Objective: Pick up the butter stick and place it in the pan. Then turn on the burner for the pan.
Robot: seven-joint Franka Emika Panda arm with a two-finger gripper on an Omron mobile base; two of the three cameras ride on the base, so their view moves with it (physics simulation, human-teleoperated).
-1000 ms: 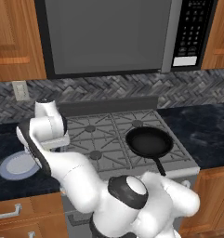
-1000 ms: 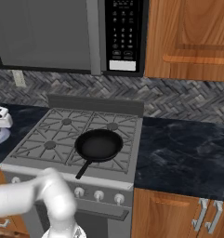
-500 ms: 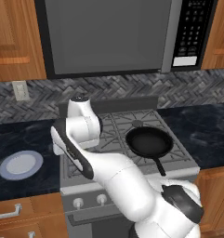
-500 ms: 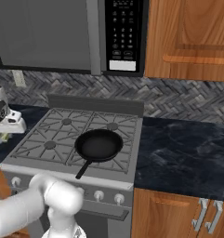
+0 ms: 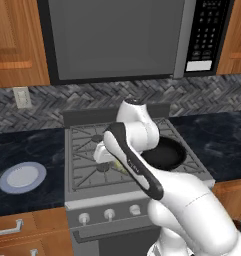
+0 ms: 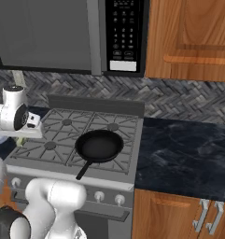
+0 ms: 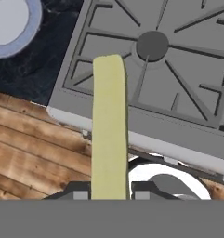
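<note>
Gripper [image 7: 110, 193] clamped on butter stick [image 7: 109, 125], centre frame, above front-left burner [image 7: 152, 45]. Pan [image 6: 99, 145] sits centre frame, w/ handle toward lower left.

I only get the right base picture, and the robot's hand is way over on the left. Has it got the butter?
Observer: Yes. In the hand view, the butter stick stands clamped in the tool.
Operator: What's under it?
Observer: The front of the stove. One burner cap sits just past the butter's tip.
Operator: Where's the plate?
Observer: The left base view shows the plate lying on the dark counter, left of the stove.
</note>
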